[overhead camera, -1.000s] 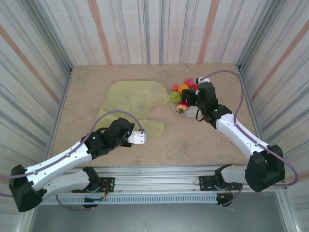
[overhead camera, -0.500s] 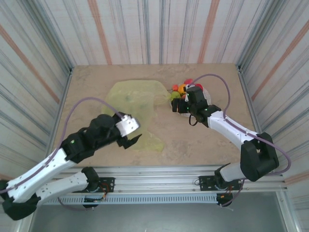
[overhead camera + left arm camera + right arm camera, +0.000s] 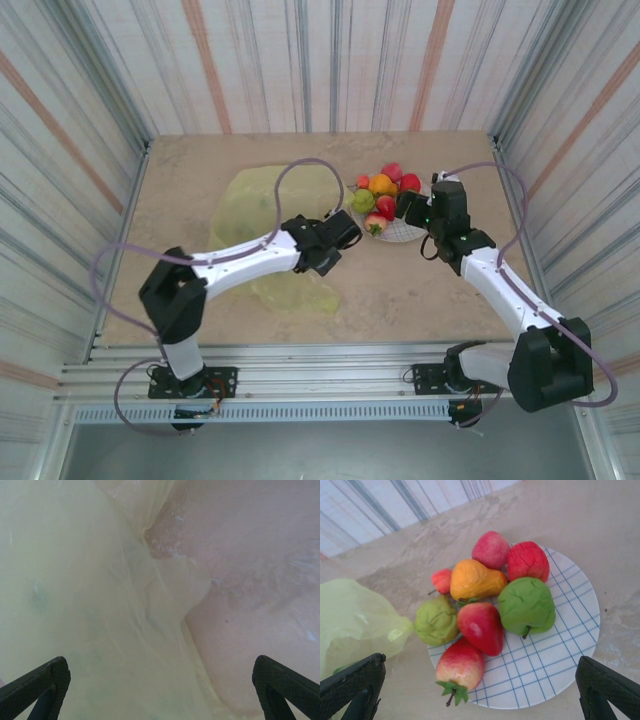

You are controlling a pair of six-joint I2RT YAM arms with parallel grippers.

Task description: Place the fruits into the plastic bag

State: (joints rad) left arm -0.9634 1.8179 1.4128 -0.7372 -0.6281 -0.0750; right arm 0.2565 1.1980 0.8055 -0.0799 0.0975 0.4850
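Observation:
Several small glossy fruits lie piled on a white grid plate: red ones, two green, one orange. From above, the fruits sit at the back right. My right gripper hovers open just near of them, holding nothing, and from above the right gripper is at the plate's right side. The yellow plastic bag lies flat at centre left. My left gripper stands open over the bag's right edge. Up close, the bag lies under the open left gripper, which grips nothing.
Striped walls close in the tan table on three sides. A corner of the bag reaches almost to the plate's left rim. Bare table shows to the right of the bag.
My left arm moved a little right and back to the bag's right edge near the plate, and its jaws opened wider. The right gripper shifted slightly right beside the fruits.

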